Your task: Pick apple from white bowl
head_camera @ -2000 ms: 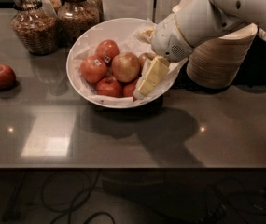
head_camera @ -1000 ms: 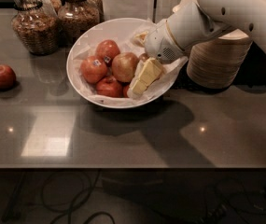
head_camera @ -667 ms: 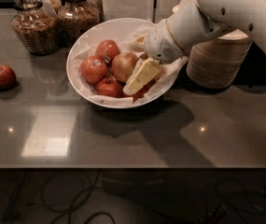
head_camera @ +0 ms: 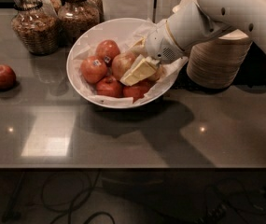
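The white bowl (head_camera: 79,55) sits at the middle back of the grey table, lined with crinkled white paper and holding several red apples (head_camera: 93,69). My gripper (head_camera: 135,73) comes in from the upper right on a white arm and reaches down into the bowl's right half. Its cream-coloured fingers (head_camera: 139,71) lie over a paler yellow-red apple (head_camera: 123,63) and the red apples below it.
Two red apples lie on the table at the far left. Two glass jars (head_camera: 32,24) with dark contents stand behind the bowl at the left. A stack of beige disposable bowls (head_camera: 216,62) stands right of the bowl, under my arm.
My gripper has swung leftward and deeper into the bowl, its fingers turning from pointing down at the right rim to lying across the apples. The apples have not visibly moved.
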Motion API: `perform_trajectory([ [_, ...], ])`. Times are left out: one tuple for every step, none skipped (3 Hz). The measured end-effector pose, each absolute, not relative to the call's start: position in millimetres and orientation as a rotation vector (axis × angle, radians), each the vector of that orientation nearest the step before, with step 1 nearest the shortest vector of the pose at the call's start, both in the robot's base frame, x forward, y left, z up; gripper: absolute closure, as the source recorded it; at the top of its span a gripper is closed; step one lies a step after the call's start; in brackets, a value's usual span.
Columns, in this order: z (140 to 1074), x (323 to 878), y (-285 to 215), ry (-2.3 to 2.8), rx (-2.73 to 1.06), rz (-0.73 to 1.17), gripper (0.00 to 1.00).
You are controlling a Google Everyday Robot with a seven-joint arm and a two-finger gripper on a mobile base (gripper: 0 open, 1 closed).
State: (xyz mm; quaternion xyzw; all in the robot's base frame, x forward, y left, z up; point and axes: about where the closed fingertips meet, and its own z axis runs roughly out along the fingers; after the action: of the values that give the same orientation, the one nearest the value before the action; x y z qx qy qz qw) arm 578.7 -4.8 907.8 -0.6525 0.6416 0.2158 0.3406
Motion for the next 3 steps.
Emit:
perform_trajectory([
  [907.7,578.7,-4.7,1.669,-1.698,0.562,0.89],
  [907.8,578.7,-4.7,1.669,-1.698,0.562,1.0],
  [912.3,578.9,-2.8,1.639,-1.688,0.597,1.0],
])
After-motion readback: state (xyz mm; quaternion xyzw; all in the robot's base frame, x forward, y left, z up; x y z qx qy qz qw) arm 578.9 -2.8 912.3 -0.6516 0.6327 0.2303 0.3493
